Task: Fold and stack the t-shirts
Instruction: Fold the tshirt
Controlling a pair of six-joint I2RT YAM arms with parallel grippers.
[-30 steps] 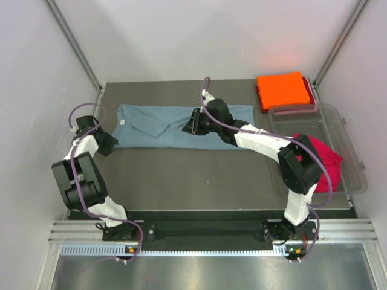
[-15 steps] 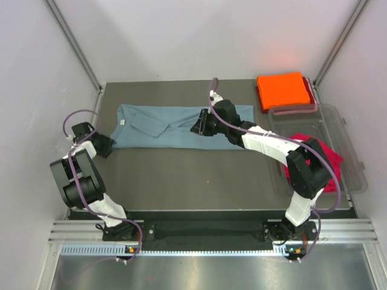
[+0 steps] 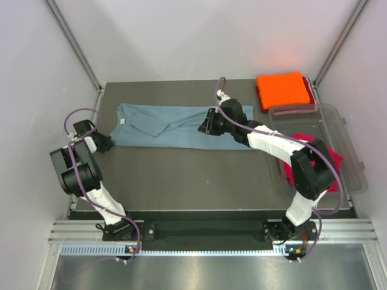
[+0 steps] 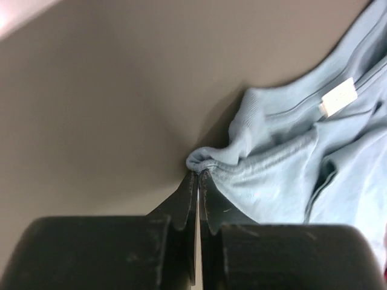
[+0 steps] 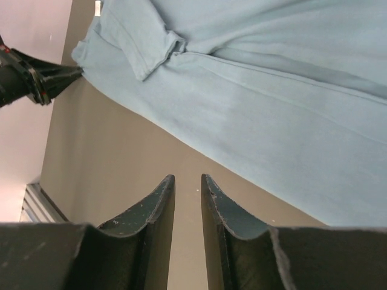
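The grey-blue t-shirt (image 3: 163, 124) lies across the back of the table, folded into a long strip. My left gripper (image 3: 109, 143) is at its left near corner, and in the left wrist view it (image 4: 198, 173) is shut on a bunched pinch of that shirt's hem (image 4: 266, 181). My right gripper (image 3: 204, 128) hovers over the strip's middle. Seen from the right wrist, it (image 5: 187, 178) is narrowly open with only bare table between the fingers, just off the shirt's near edge (image 5: 272, 90). The orange t-shirt (image 3: 281, 89) sits folded at the back right. The red t-shirt (image 3: 326, 156) lies crumpled in the tub.
A clear plastic tub (image 3: 351, 139) stands along the right edge of the table. White walls close in the left, back and right sides. The left gripper's fingertips (image 5: 72, 72) show at the upper left of the right wrist view.
My left gripper has shut on the grey-blue shirt's left corner. My right arm has slid to the right along the shirt.
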